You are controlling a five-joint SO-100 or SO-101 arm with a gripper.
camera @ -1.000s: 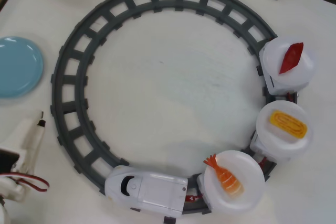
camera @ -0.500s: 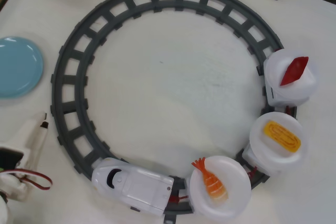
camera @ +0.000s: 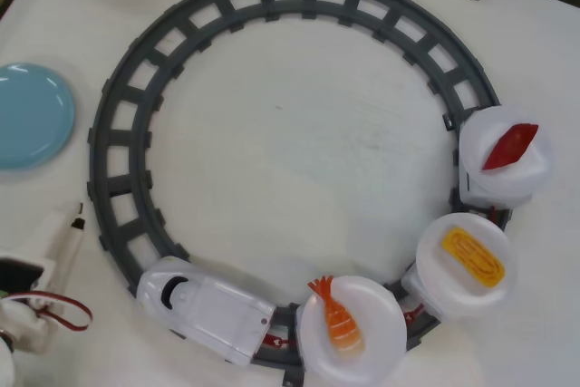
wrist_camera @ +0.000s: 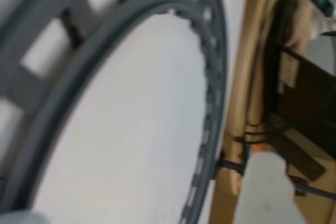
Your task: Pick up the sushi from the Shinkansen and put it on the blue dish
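Observation:
The shrimp sushi (camera: 342, 322), orange-and-white striped with a fanned tail, lies on the first white plate behind the white Shinkansen engine (camera: 204, 305), at the bottom of the overhead view. The light-blue dish (camera: 32, 115) sits empty at the left edge, outside the track. My gripper (camera: 74, 222) is at the lower left, between the dish and the engine. Its white fingers stand apart, open and empty, pointing up the frame. It is well apart from the sushi. The wrist view shows the track and table, a brown box and a person's hand at the right, and a blurred white shape at the bottom; no sushi shows there.
The grey ring track (camera: 272, 2) fills the table and also shows blurred in the wrist view (wrist_camera: 105, 30). Two more plates on the train carry a yellow egg piece (camera: 472, 256) and a red tuna piece (camera: 510, 145). The wooden table edge (wrist_camera: 236, 103) is beyond the track.

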